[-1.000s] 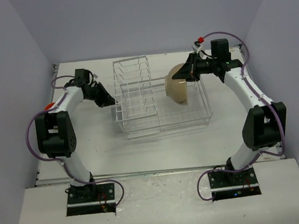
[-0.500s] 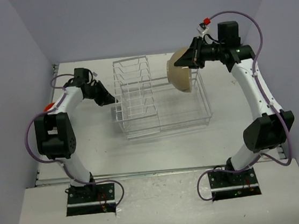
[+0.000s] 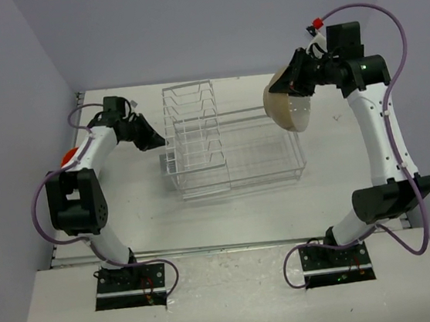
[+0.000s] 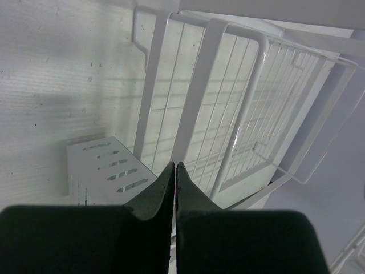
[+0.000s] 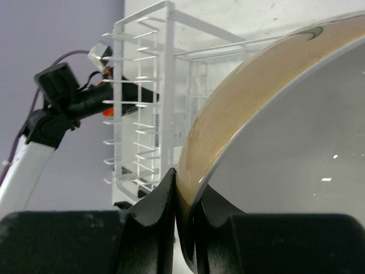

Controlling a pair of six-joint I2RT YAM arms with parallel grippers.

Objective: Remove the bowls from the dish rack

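The large tan bowl (image 3: 293, 111) hangs tilted above the right end of the dish rack (image 3: 230, 159), clear of its wires. My right gripper (image 3: 289, 85) is shut on its rim. In the right wrist view the right gripper (image 5: 185, 182) pinches the bowl (image 5: 228, 108), one finger on the tan outside and one on the pale inside. My left gripper (image 3: 160, 142) is shut on nothing beside the rack's left side. The left wrist view has the left gripper (image 4: 174, 166) pointing at the white wire rack (image 4: 228, 103). No other bowl shows in the rack.
A small orange thing (image 3: 68, 156) lies at the table's left edge, partly hidden by the left arm. A white slotted tab (image 4: 102, 165) sticks out at the rack's foot by the left fingers. The left arm (image 5: 57, 108) shows beyond the rack (image 5: 142, 103).
The right arm has lifted the tan bowl out of the basket section and carried it up and to the right. The left gripper has stayed shut in nearly the same place.
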